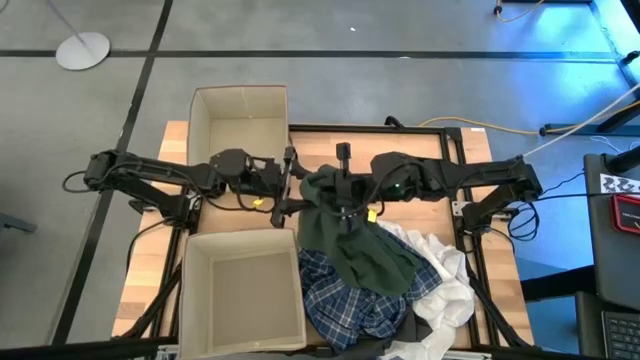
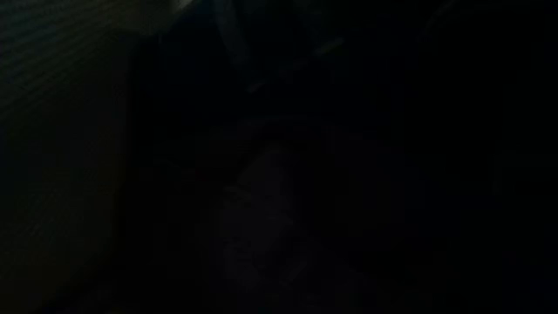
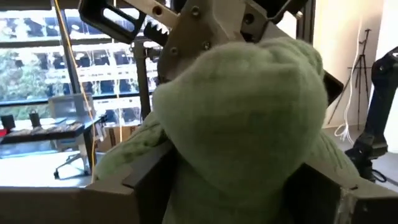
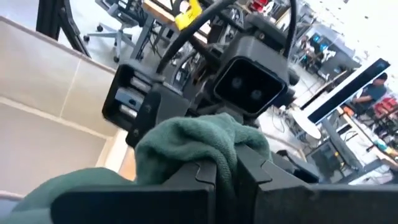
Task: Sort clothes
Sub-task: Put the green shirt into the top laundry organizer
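Note:
The dark green garment (image 1: 362,250) is lifted at the table's middle, its upper end bunched between my two grippers. My right gripper (image 1: 338,195) is shut on this bunch (image 4: 199,140). My left gripper (image 1: 295,188) faces it from the table's left, open, with one finger on either side of the same bunch (image 3: 249,124). The garment's lower part lies on the clothes pile. There the blue-and-white plaid shirt (image 1: 340,305), the white clothes (image 1: 445,285) and a dark grey one (image 1: 400,345) lie at the table's near right. The low view is dark. My right gripper pinches a thin fold at the dark green garment's upper end (image 4: 214,152) between its two fingers, coming level from the table's right. The garment hangs slack below the fingers and its lower end (image 1: 385,275) rests on the pile. My left gripper comes level from the table's left. The bunched cloth (image 3: 186,162) fills the gap between its fingers (image 3: 146,183) and spills over them. I cannot tell whether they press it.
One beige fabric box (image 1: 240,120) stands at the table's far left and another (image 1: 240,290) at its near left, both open at the top. The table's wooden top (image 1: 150,260) shows at the left edge. Cables and a black frame run along the table's right side.

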Action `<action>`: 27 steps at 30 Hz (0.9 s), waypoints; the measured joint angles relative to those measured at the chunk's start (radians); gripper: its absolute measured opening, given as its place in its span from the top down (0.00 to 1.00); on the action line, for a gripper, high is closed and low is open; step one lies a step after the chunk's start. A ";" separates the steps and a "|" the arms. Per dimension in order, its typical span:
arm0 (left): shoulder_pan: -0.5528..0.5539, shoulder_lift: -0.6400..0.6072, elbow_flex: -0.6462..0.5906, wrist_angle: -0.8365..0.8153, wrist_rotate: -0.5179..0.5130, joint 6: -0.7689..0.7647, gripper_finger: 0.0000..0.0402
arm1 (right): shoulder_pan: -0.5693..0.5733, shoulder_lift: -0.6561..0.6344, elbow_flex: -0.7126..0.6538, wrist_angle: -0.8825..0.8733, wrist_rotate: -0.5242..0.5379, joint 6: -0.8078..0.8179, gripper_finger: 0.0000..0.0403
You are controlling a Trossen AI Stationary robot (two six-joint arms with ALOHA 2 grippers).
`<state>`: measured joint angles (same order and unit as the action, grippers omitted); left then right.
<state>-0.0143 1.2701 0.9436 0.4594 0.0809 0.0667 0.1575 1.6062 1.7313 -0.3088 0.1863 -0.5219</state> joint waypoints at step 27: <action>0.050 -0.002 0.138 -0.312 -0.327 0.282 0.88 | 0.088 -0.039 0.254 -0.469 0.365 0.220 0.55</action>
<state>0.0355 1.2679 1.0818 0.1473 -0.2460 0.3486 0.2459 1.5672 1.9857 -0.7777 0.5510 -0.3023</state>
